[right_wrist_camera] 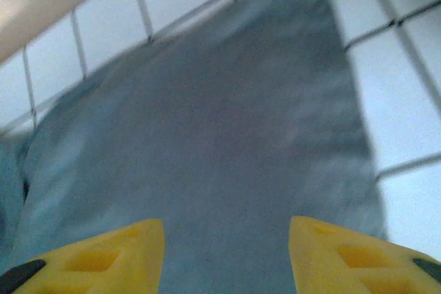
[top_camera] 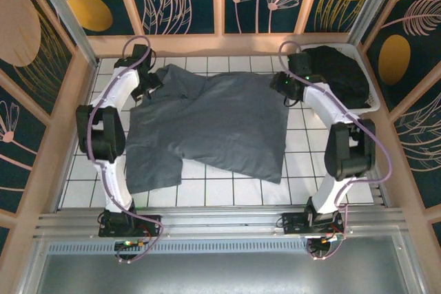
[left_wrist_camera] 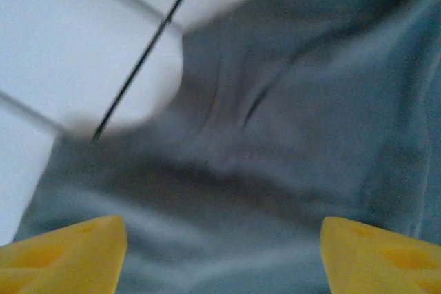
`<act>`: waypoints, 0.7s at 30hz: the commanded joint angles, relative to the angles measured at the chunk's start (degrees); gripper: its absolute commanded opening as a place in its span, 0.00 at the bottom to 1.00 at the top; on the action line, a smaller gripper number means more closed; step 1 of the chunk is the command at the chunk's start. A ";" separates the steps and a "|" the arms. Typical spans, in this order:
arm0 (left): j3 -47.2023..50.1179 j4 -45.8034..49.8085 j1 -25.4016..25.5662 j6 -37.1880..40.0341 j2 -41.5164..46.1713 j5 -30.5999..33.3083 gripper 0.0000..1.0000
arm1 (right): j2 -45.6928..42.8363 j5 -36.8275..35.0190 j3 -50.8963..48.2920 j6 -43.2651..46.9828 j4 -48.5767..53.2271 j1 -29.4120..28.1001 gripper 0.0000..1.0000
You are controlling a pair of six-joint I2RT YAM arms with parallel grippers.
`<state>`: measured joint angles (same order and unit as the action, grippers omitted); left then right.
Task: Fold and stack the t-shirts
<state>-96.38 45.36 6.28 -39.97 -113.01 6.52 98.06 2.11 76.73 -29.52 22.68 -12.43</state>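
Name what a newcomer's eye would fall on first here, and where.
A slate blue-grey t-shirt lies spread across the middle of the white tiled table. Black clothes fill a white bin at the far right corner. The left gripper and right gripper hang open over the shirt's far corners.

Top external: fixed high above the near edge of the table [top_camera: 303, 163], facing steeply down. Wrist cameras: close, angled down onto the blue-grey t-shirt [top_camera: 213, 125], which all views share.
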 commanded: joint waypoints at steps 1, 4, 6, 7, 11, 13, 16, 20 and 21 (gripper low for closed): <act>13.03 -8.20 0.06 -2.79 6.73 -6.34 0.67 | -6.78 1.31 -10.71 -5.78 -2.21 -5.05 0.49; 20.99 -13.01 0.04 -3.58 6.51 -10.02 0.62 | -8.82 3.38 -17.69 -8.93 -3.66 -8.01 0.48; 24.04 -14.17 0.04 -4.35 4.63 -10.69 0.60 | -8.62 4.63 -21.07 -10.44 -3.35 -9.66 0.48; 25.00 -14.34 0.04 -4.80 3.91 -10.81 0.59 | -8.20 5.44 -23.12 -10.94 -3.34 -9.87 0.48; 33.10 -16.38 0.05 -8.33 5.37 -9.38 0.57 | -6.80 5.36 -28.36 -11.74 -1.59 -9.60 0.47; 38.15 -17.16 -0.04 -10.84 8.27 -7.95 0.56 | -6.45 5.38 -30.19 -11.77 -0.31 -8.79 0.47; 46.29 -18.32 -0.17 -14.75 12.84 -8.10 0.54 | -6.47 3.67 -31.65 -11.80 2.35 -7.80 0.46; 49.96 -18.38 -0.35 -18.30 19.56 -7.79 0.53 | -8.97 0.58 -32.38 -11.02 4.37 -6.09 0.45; 48.86 -18.40 -0.39 -18.55 20.94 -7.67 0.53 | -9.70 0.30 -31.97 -10.49 4.37 -6.05 0.46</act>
<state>-49.43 22.96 6.33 -53.89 -93.38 -1.50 90.11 6.20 46.28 -39.99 21.69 -19.55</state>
